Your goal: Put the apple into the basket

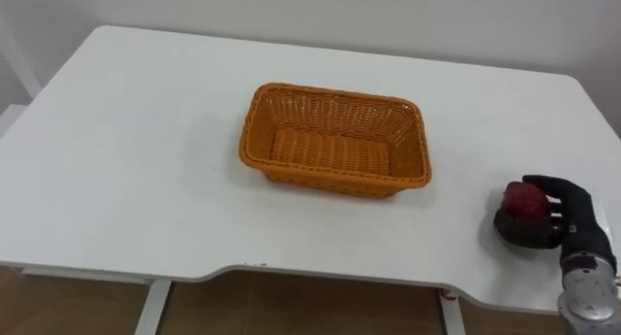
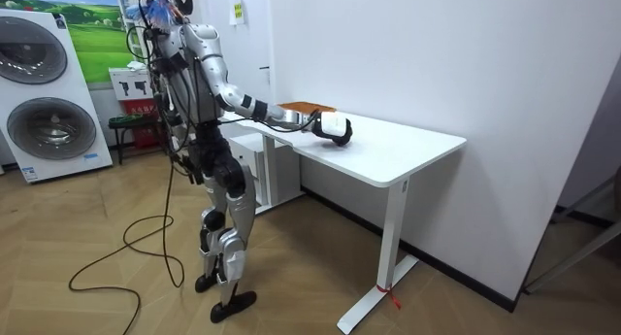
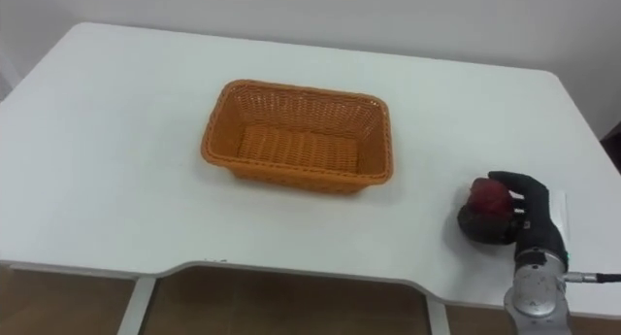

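Curling round a dark red, rounded apple (image 1: 524,201), the fingers of the robot's black right hand (image 1: 574,217) close over its far and right sides, with the thumb side below. Apple and hand lie near the right front corner of the white rectangular table (image 1: 126,160), well apart from the orange woven rectangular basket (image 1: 325,176) at the table's middle. The fruit's upper face shows a deep, slightly glossy red. Its lower half merges with the dark hand and the shadow beneath, so whether it touches the tabletop cannot be told. The silver wrist is cut off by the lower edge of the eye views. In the room view the robot stands upright at the table's long front side, on the room view's left, its right arm stretched over the top. The apple cannot be made out there, and the basket is partly hidden behind the forearm.
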Motion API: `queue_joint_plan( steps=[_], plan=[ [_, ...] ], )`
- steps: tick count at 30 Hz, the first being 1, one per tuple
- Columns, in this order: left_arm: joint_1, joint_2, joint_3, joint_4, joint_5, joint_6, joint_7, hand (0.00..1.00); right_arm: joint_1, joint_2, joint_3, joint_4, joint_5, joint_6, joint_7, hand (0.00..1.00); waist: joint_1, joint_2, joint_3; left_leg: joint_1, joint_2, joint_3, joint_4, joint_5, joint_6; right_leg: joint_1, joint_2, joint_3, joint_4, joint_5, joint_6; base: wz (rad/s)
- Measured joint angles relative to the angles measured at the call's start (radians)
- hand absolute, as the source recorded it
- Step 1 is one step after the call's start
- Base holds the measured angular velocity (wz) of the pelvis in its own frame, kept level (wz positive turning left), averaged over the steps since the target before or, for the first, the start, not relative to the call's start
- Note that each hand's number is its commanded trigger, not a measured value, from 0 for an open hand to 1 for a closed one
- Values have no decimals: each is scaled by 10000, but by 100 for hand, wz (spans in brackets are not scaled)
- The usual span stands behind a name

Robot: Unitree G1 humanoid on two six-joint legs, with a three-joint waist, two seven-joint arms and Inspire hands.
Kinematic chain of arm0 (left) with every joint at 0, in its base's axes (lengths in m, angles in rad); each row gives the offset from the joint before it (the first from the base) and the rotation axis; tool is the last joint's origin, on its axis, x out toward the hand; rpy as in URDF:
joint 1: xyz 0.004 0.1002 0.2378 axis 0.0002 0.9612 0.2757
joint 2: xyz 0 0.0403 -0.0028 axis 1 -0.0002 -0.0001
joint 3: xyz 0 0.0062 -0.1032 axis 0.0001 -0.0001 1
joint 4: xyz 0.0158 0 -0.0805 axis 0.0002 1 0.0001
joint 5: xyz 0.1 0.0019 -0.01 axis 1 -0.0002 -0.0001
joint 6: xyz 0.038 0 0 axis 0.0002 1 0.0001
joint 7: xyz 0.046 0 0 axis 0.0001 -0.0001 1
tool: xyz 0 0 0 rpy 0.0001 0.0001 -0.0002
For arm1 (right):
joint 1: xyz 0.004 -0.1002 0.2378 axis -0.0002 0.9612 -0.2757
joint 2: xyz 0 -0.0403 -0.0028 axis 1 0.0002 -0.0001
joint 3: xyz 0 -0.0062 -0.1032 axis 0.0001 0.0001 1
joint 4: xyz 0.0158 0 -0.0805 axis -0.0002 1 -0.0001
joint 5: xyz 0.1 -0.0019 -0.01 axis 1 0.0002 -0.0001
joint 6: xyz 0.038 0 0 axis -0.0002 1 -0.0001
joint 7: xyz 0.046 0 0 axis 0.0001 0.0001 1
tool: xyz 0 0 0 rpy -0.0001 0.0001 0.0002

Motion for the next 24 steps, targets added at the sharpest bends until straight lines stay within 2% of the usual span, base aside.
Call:
queue_joint_plan(
  steps=[9,14,21,24],
  plan=[
    [-85,-4,-2,-8,-5,1,3,0,-21,29,18,-8,123,0,23,100,41,209,-18,48,7,-1,10,0,0,23,-3,-10,55,2,-3,0],
    [-96,-12,-61,-7,-10,12,22,0,-97,30,45,-35,235,8,-198,100,65,238,-17,56,7,3,7,0,0,8,1,20,78,2,-4,0],
    [-114,-26,-75,-64,17,-12,21,0,-185,29,34,-2035,-141,67,-896,100,90,274,12,29,-6,22,-32,0,0,-28,18,84,27,2,-3,-2],
    [-178,-28,-114,-63,22,-81,22,0,-205,29,40,-2910,-212,-39,-1205,100,187,305,32,7,-3,22,-38,0,0,-46,19,72,27,2,-3,0]
  ],
)
